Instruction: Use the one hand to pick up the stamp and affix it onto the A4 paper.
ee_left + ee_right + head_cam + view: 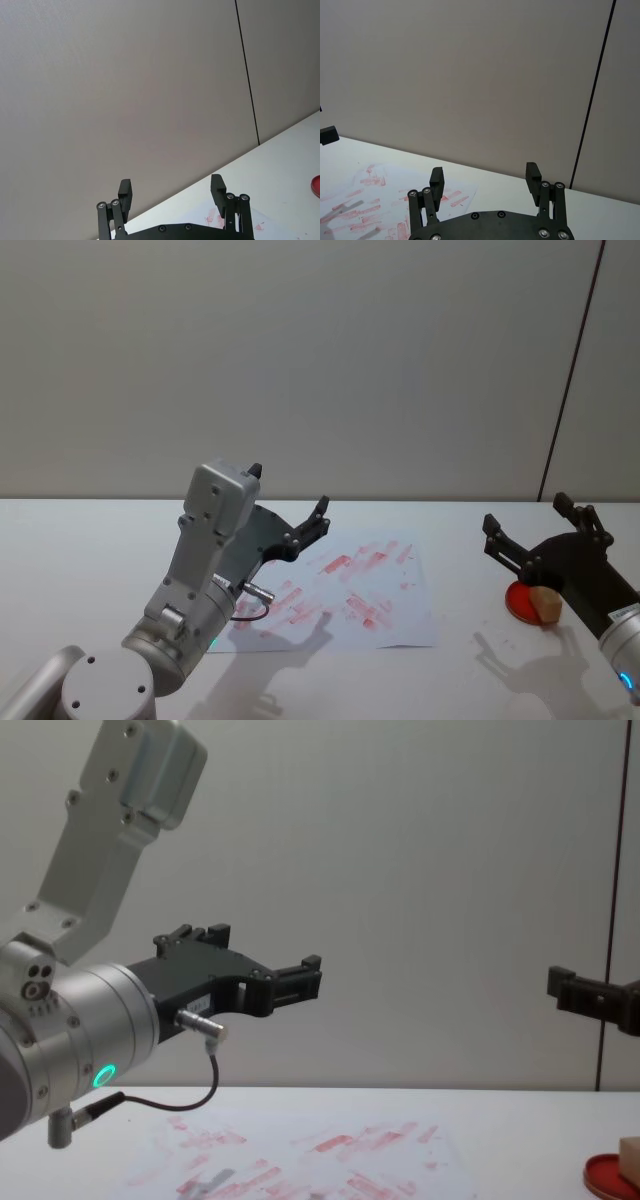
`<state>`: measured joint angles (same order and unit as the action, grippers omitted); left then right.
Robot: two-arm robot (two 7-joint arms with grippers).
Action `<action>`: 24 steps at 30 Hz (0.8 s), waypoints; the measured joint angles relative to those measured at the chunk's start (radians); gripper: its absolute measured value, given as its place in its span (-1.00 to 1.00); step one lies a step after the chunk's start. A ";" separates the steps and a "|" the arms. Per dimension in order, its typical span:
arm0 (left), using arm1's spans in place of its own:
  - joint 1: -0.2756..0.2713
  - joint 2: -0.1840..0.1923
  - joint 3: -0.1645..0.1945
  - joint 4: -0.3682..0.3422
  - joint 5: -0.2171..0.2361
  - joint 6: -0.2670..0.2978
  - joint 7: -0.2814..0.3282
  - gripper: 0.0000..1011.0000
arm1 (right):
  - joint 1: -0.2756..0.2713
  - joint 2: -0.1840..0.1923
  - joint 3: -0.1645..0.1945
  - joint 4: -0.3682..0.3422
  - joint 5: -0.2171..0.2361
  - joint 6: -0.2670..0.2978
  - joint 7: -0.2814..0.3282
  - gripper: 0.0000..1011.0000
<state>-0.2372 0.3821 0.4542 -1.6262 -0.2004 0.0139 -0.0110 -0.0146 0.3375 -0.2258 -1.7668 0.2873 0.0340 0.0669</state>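
Above the right end of the white bench (80, 540), the black blocky right claw (535, 520) hangs raised, its two short fingers spread apart with nothing between them, aimed forward at the wall rather than down. Below it, under its palm and nearer the robot than its fingertips, the small light tan wooden stamp (545, 605) sits on the flat round red ink pad (517, 600), not yet gripped. To this claw's left, apart from the pad, lies the white A4 paper (405, 625), smeared with red rectangular prints. Farther left again, the black left claw (290, 490) on its silver wrist hovers above the sheet's near-left part, fingers likewise apart and empty; it looks idle. The step in hand appears to be the approach to the pick-up. The next move likely calls for tipping the right claw downward, drawing it back over the block so the fingers straddle it, lowering and closing, then carrying the stamp leftward to the paper.
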 joint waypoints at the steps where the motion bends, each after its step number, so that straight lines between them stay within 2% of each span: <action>1: 0.000 0.000 0.000 0.000 0.000 0.000 0.000 0.98 | 0.000 0.000 0.000 0.000 0.000 0.000 0.000 0.98; 24: 0.000 0.000 0.000 0.000 0.000 0.000 0.000 0.98 | 0.000 0.000 0.000 0.000 0.000 0.000 0.000 0.98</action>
<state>-0.2371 0.3821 0.4542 -1.6262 -0.2004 0.0139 -0.0109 -0.0146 0.3374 -0.2258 -1.7668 0.2873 0.0341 0.0668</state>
